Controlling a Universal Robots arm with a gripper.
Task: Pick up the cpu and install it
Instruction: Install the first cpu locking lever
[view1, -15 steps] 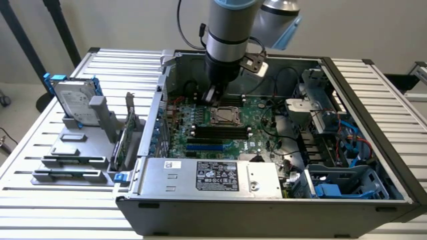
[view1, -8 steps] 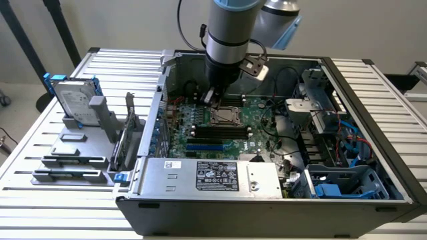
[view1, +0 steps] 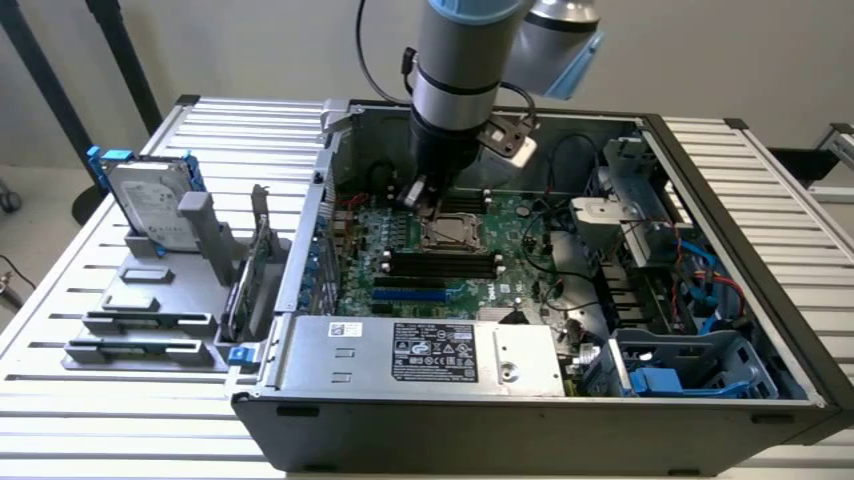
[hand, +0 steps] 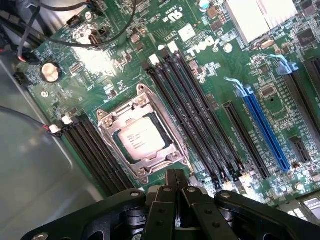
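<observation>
Silver cpu (hand: 140, 138) sits flat inside the socket frame (hand: 142, 137) on the motherboard (hand: 210, 90), so placement looks done. Gripper (hand: 174, 181) hovers just beside the socket, fingers pressed together, holding nothing. Whether the frame is latched, I cannot tell.

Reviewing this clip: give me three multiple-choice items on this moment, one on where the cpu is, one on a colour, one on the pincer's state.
1. Where is the cpu?
A. In the motherboard socket
B. On the grey holder blocks
C. Between the pincer's fingers

2. What colour is the long expansion slot with the clip?
A. Red
B. Blue
C. White

3. How is the pincer?
A. Shut on the cpu
B. Wide open
C. Shut, holding nothing

Key: 1 A, the chip lies inside the metal socket frame. 2 B, the wrist view shows it blue. 3 C, its fingertips meet with nothing between them.
</observation>
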